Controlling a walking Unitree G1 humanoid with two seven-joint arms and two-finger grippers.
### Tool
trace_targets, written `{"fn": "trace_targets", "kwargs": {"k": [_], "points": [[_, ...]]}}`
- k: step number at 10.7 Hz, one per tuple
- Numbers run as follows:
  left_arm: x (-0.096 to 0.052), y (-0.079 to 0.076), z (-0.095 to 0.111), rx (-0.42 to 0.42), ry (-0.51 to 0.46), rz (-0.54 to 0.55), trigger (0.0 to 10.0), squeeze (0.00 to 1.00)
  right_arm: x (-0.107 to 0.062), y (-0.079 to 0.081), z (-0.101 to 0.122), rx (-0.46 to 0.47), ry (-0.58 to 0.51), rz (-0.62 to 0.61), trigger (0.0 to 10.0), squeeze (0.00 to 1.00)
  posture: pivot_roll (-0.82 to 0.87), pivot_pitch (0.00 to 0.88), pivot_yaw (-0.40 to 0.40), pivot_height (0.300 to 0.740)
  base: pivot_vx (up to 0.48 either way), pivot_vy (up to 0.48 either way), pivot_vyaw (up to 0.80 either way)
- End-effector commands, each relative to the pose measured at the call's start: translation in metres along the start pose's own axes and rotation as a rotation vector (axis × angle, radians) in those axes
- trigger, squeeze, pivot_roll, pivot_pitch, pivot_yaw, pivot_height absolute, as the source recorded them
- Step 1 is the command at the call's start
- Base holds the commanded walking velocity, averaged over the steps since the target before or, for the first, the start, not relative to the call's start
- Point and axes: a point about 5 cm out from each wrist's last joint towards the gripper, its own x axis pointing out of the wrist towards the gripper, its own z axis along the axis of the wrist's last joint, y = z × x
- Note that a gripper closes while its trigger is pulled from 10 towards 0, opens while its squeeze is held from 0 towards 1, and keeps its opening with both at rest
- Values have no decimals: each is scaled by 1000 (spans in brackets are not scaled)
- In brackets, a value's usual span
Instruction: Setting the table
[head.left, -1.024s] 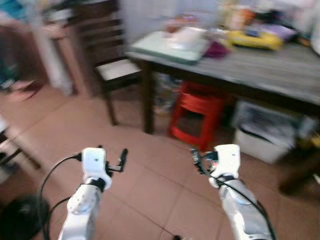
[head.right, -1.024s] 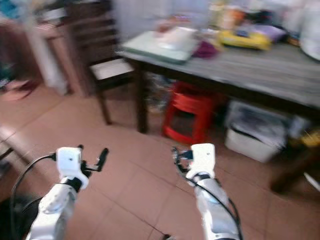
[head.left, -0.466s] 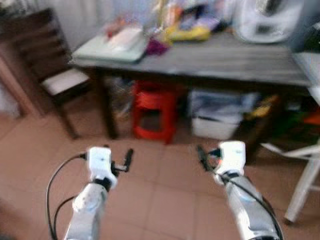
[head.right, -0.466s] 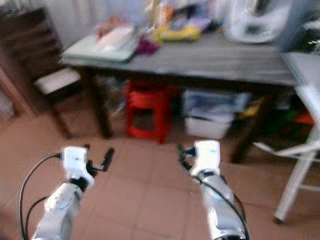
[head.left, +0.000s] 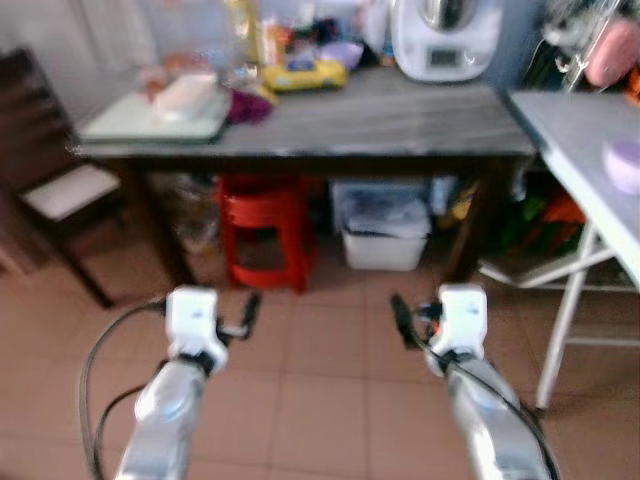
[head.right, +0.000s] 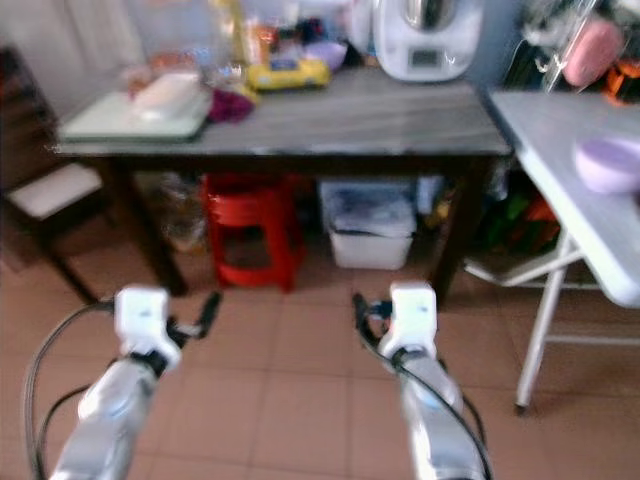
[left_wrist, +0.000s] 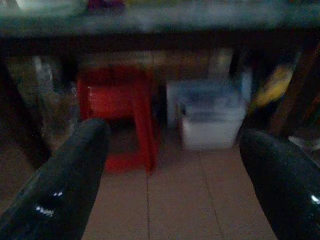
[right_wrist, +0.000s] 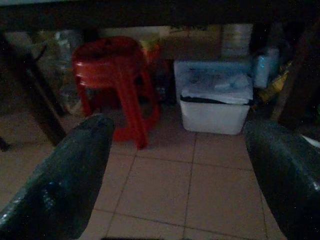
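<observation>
Grey, dark-legged counter (head.left: 400, 115) is standing ahead, cluttered along its back; a red stool (head.left: 262, 225) is sitting beneath. Left gripper (left_wrist: 170, 165) and right gripper (right_wrist: 175, 170) are hovering before it, both spread.

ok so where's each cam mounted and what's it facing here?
Left eye: head, looking forward and down at the table; both arms in view, left gripper, right gripper.
Right eye: same scene, offset sideways; same arms.
Left wrist: on the left arm, looking under the table at the red stool and white bin; its two black fingers apart.
Right wrist: same for the right arm; fingers apart.
Shared: every view has stool and bin.
</observation>
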Motion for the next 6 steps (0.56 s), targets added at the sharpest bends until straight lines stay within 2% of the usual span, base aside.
{"fn": "trace_targets", "kwargs": {"k": [1, 2, 3, 6], "points": [[-1, 8, 4, 14, -10, 20, 10000, 0, 4, 9, 3, -2, -2, 6, 10000, 0, -70, 38, 63, 740, 401, 0, 0], [-1, 10, 3, 10, -2, 30, 10000, 0, 5, 11, 5, -28, -25, 14, 10000, 0, -68, 37, 64, 740, 0, 0, 0], [-1, 12, 3, 4, 1, 57, 10000, 0, 5, 13, 6, 14, -34, 33, 10000, 0, -66, 37, 64, 740, 0, 0, 0], [-3, 15, -1, 3, 16, 87, 10000, 0, 4, 14, 7, -7, -27, 51, 10000, 0, -66, 35, 58, 740, 0, 0, 0]]}}
